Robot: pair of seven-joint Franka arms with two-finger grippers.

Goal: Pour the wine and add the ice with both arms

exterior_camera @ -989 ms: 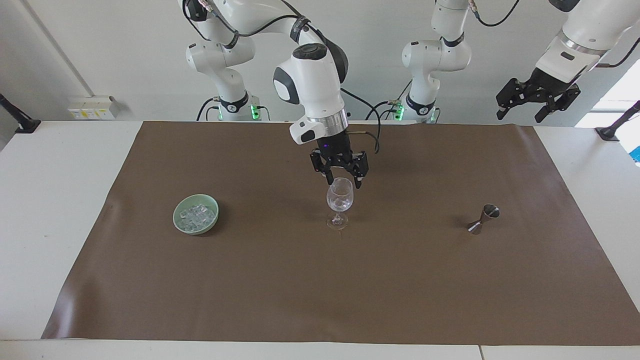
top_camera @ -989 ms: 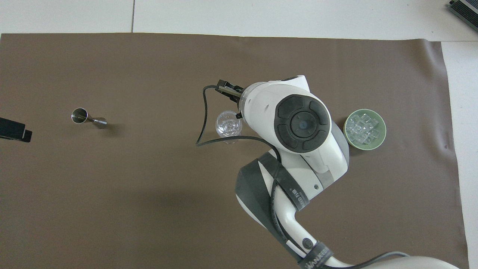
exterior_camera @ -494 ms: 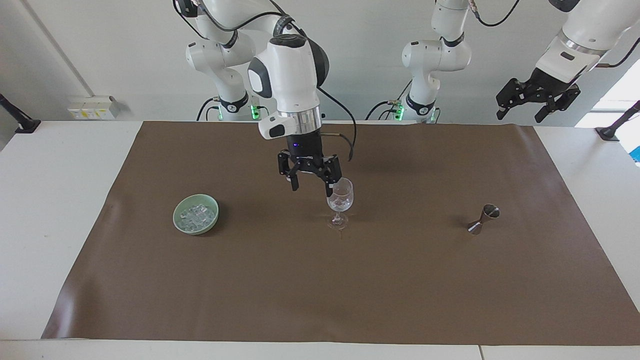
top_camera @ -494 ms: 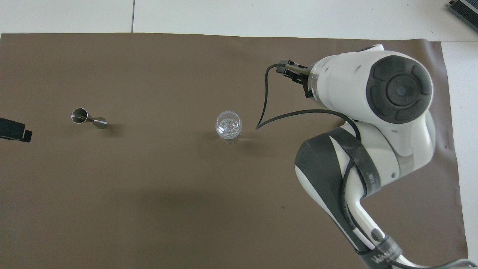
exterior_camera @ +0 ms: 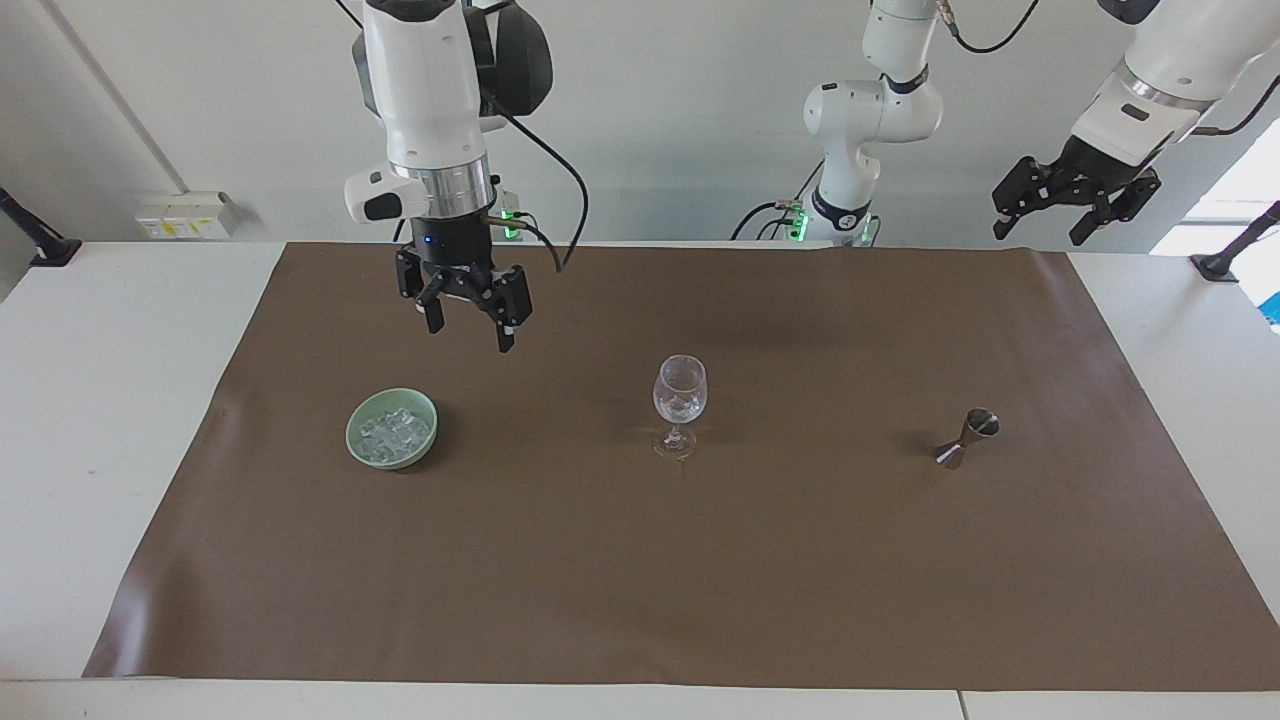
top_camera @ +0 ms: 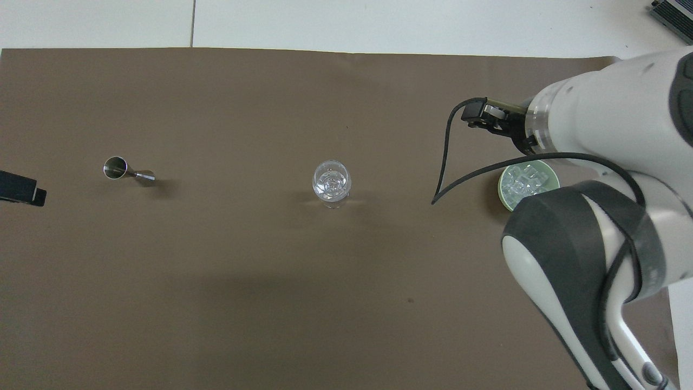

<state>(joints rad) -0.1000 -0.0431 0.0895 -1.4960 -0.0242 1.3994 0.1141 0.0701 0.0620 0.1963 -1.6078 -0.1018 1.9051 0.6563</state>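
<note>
A clear stemmed wine glass (exterior_camera: 680,400) stands mid-mat, also in the overhead view (top_camera: 331,183); something clear and glassy seems to lie in it. The ice (exterior_camera: 395,430) is heaped in a pale green bowl (exterior_camera: 352,436) toward the right arm's end; the arm partly covers both the bowl (top_camera: 502,190) and the ice (top_camera: 522,181) in the overhead view. My right gripper (exterior_camera: 470,335) is open and empty, raised over the mat beside the bowl. My left gripper (exterior_camera: 1040,232) waits open, high over the left arm's end.
A steel jigger (exterior_camera: 968,437) stands on the brown mat (exterior_camera: 640,580) toward the left arm's end, also in the overhead view (top_camera: 127,170). White table surrounds the mat. The right arm's wrist (top_camera: 606,114) does not fully hide its fingers from above.
My right gripper has left the spot over the glass, risen, and swung toward the bowl at the right arm's end. The left arm has not moved.
</note>
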